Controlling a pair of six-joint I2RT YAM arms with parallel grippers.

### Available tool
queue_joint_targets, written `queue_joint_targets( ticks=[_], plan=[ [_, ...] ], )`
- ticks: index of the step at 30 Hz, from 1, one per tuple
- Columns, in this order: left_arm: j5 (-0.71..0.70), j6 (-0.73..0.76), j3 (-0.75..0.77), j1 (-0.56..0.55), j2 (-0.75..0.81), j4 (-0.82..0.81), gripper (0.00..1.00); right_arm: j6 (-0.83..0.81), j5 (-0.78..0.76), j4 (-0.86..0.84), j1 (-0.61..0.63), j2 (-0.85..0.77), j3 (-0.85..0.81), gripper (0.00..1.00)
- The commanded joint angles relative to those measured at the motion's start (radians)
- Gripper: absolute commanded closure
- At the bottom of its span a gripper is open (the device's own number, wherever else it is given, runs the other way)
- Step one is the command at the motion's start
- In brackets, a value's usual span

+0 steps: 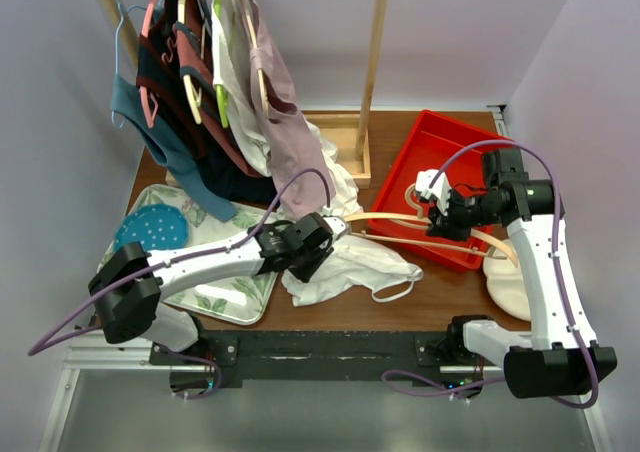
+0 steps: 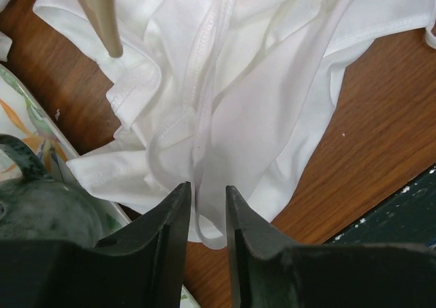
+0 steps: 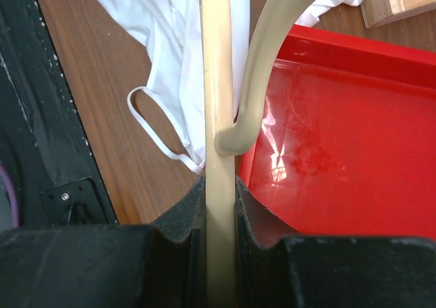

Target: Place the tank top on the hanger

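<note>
1. Left gripper (image 2: 208, 193): fingers drawn close, with a narrow gap and a fold of the tank top (image 2: 272, 83) not yet pinched between them.
2. Right gripper (image 3: 219, 185): clamped on the shoulder piece of the hanger (image 3: 218, 83). The hook curls just beside the shoulder piece, at the rim of the red tray (image 3: 340, 151).
3. From the right gripper the hanger reaches leftward; one arm tip hovers above the tank top's cloth.
4. Tank top lies crumpled on the table (image 1: 440, 292), between the patterned tray (image 1: 235, 294) and the red tray. One strap loop trails toward the near edge, short of the black base rail (image 1: 330, 350).
5. Open room: bare wood in front of the red tray, running right to a pale bundle (image 1: 505, 287) at the table's edge.
6. Count: one tank top, one cream hanger, two trays, two grippers. Garments on the wooden rack (image 1: 375, 52) overlap, so their number is unclear.
</note>
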State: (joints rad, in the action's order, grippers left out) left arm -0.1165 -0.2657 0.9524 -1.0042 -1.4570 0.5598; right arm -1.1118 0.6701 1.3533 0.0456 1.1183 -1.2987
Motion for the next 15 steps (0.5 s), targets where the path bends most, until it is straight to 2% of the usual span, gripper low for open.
queue_joint_targets(
  ticks=[1,3,4,6,15],
  plan=[
    [-0.031,0.022,0.036,-0.005,-0.029,-0.003,0.74,-0.019,0.025,0.162,0.002,0.001,0.004,1.0],
    [-0.038,0.023,0.037,-0.005,-0.035,0.0,0.8,-0.019,0.025,0.162,0.003,0.003,0.004,1.0],
    [-0.043,0.023,0.039,-0.005,-0.039,0.0,0.9,-0.017,0.026,0.162,0.004,0.002,0.003,1.0],
    [-0.061,0.019,0.043,-0.005,-0.032,0.003,1.0,-0.019,0.026,0.162,0.002,0.002,0.007,1.0],
    [-0.074,-0.017,0.075,-0.001,0.06,-0.029,1.0,-0.036,0.049,0.164,0.031,0.011,0.059,1.0]
  ],
)
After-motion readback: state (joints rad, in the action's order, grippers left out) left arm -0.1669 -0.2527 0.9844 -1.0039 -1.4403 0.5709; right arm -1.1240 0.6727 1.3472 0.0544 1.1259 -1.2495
